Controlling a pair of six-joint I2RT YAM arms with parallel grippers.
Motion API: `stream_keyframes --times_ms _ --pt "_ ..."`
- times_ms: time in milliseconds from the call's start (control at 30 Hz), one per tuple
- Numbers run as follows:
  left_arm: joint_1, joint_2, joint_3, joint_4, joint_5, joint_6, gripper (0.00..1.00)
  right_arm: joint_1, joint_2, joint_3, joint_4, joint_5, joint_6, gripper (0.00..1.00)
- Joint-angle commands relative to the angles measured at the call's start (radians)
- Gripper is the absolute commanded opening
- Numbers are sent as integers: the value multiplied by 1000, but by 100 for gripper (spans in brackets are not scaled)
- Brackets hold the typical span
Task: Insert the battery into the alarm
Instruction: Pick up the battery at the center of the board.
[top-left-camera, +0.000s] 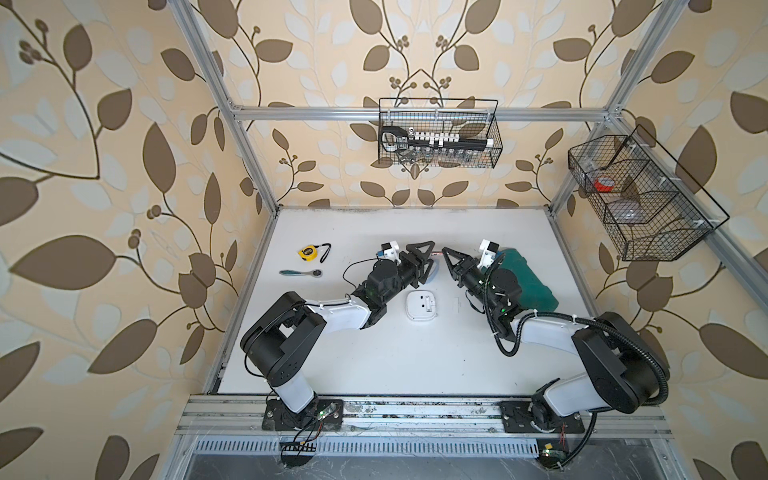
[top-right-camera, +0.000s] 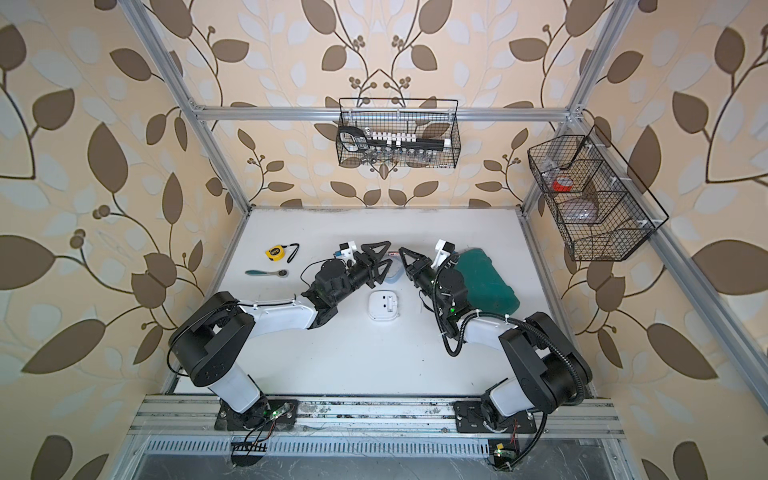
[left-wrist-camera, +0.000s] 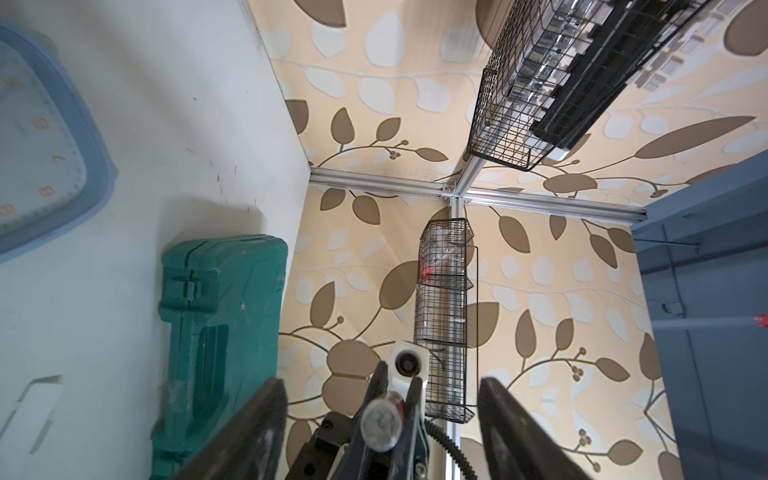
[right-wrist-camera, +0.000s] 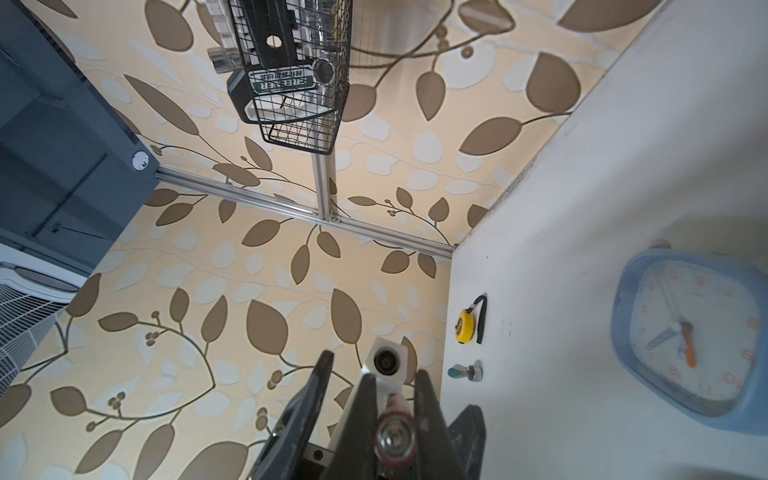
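Red-ringed battery (right-wrist-camera: 395, 440) sits clamped in the right gripper (right-wrist-camera: 395, 390), the left gripper (left-wrist-camera: 382, 386) spread wide around it.

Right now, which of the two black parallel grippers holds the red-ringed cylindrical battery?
The right gripper: shut on the red-ringed cylindrical battery; the left gripper stands wide open, around it.

A green label (right-wrist-camera: 284, 84) on the black tool holder (right-wrist-camera: 291, 45) is reading "GREENER"; the clock (right-wrist-camera: 690, 345) is showing orange hour numbers.

Table (top-left-camera: 374, 365): tape measure (top-left-camera: 308, 252), ratchet (top-left-camera: 301, 273), white alarm (top-left-camera: 422, 305), clock (right-wrist-camera: 690, 340), green case (top-left-camera: 530, 284).
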Motion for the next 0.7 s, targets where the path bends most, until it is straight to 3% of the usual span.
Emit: stream_keyframes --times_ms 0,233,500,667 --pt "-2 -39 -26 -21 -35 85 79 -25 -61 8 -73 9 -94 4" --pt "10 -160 -41 -248 -36 338 99 -56 -222 38 -463 4 -329 5" --pt "17 -351 -33 -624 -97 685 99 -62 -364 57 -768 -17 -572 0" --pt "19 -390 -6 -875 -129 922 99 -64 -330 181 -1067 -132 -731 0"
